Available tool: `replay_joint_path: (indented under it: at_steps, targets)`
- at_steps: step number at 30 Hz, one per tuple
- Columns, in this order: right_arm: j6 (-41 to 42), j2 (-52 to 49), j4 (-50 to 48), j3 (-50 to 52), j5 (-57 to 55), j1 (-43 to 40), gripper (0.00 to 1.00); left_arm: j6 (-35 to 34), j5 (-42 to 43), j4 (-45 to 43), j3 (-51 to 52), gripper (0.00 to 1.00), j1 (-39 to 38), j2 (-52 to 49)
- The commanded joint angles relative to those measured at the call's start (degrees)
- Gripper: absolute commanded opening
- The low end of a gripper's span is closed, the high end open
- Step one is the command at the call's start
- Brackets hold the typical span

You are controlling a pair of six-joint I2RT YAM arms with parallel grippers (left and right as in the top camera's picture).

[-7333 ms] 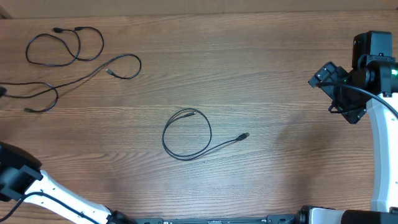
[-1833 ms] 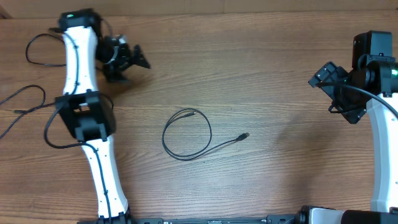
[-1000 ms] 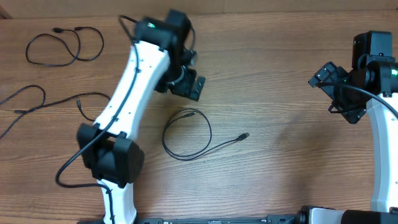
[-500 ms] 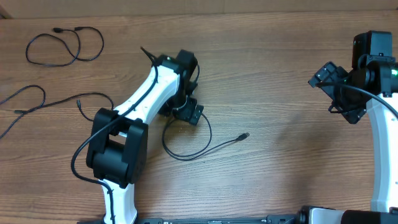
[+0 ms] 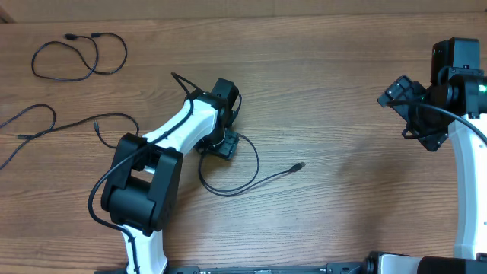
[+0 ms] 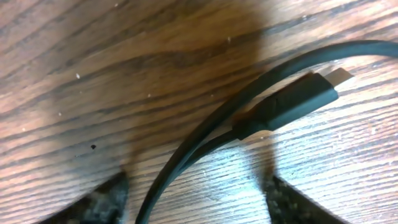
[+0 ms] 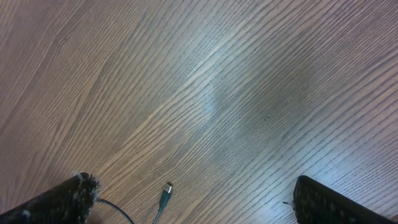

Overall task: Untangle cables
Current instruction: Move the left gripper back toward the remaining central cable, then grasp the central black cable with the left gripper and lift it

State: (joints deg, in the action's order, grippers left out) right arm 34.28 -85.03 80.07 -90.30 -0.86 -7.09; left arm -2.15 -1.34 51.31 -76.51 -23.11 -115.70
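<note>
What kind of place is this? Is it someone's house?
Probably a robot lab or test bench, not a house: a left arm and a right arm stand at a wooden table with loose black cables laid out.

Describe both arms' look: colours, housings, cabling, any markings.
Both are white tube links with boxy black joint housings. On the left arm a thin black wire loops outside the base housing, and the left pincer is black. The right arm has a black lead arcing across its link and a green light. The right pincer is black. The fingertips are dark and rough-textured. No printed markings are visible.
</note>
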Motion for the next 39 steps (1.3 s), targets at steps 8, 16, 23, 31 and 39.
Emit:
replay_joint_path:
  at_steps: [8,16,23,31,39]
  targets:
    - [-0.07,0.04,-0.26,0.28,-0.57,-0.07,1.0,0.63,-0.55,-0.07,3.23,0.04,0.26,-1.92]
    - [-0.07,0.04,-0.26,0.28,-0.57,-0.07,1.0,-8.83,-0.52,13.09,-8.85,0.04,0.28,-1.86]
    - [-0.07,0.04,-0.26,0.28,-0.57,-0.04,1.0,-20.79,0.87,28.13,-31.74,0.04,0.28,-1.7]
    - [-0.07,0.04,-0.26,0.28,-0.57,-0.07,1.0,-22.77,7.61,35.93,-56.87,0.04,0.28,-0.94]
    - [-0.07,0.04,-0.26,0.28,-0.57,-0.07,1.0,-23.78,6.71,38.49,-62.55,0.04,0.33,-0.52]
